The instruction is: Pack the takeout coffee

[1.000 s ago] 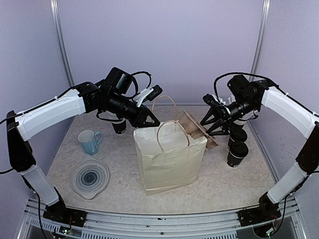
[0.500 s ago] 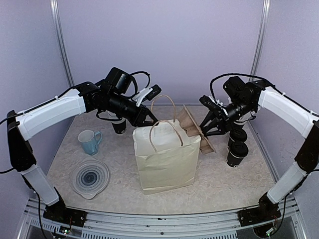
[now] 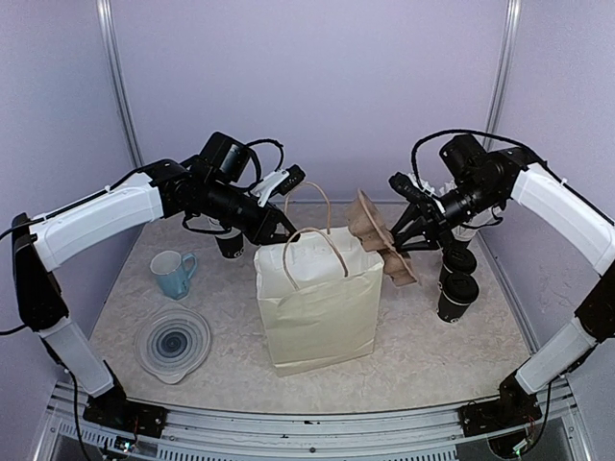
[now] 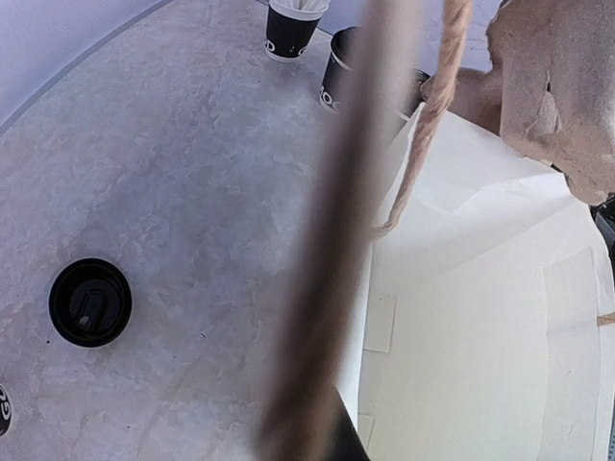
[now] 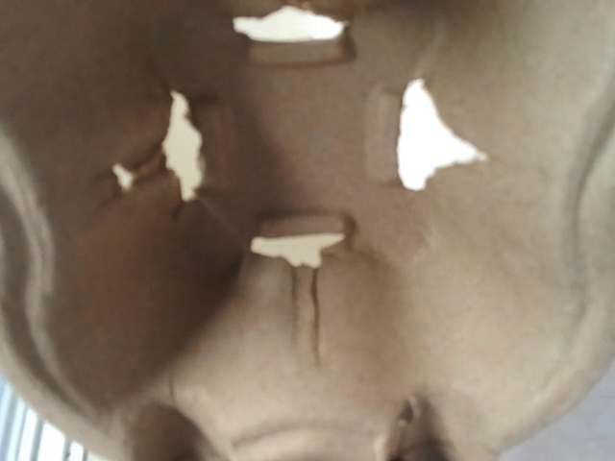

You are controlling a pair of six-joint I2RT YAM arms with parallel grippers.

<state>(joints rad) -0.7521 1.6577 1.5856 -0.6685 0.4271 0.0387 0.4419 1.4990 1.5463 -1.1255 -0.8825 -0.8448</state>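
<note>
1. Looking down from the top view, took in both arms at once: the paper bag (image 3: 317, 307) upright on the bench (image 3: 452, 355), the left end effector (image 3: 282, 230) at its rear left top edge, the right end effector (image 3: 404, 238) off its right side with the carrier tray (image 3: 377, 230), and a blue mug (image 3: 173, 272) and a clear round dish (image 3: 173, 343) well to the left.
2. Gave, from the left wrist alone, the bag's white inside, a blurred handle rope (image 4: 336, 240) crossing the lens, a loose black cup (image 4: 89, 302) lid lying flat on the bench, and a cup of white straws (image 4: 293, 21) at the far edge.
3. Filled the right wrist view wholly with the tray's brown pulp, light coming through its cut-outs, the fingers hidden.
4. Left end effector: clenched tight on the bag's top edge by the handle.
5. Right end effector: closed partway, grasping the tray by its right edge and holding it clear of the bench.
6. Tray: hung steeply tilted, just beside and above the bag's right rim, between the bag and the right end effector, apart from the left one.
7. Pair of lidded cups (image 3: 458, 291): stood on the bench right of the bag, one behind the other, under the right arm, untouched.
</note>
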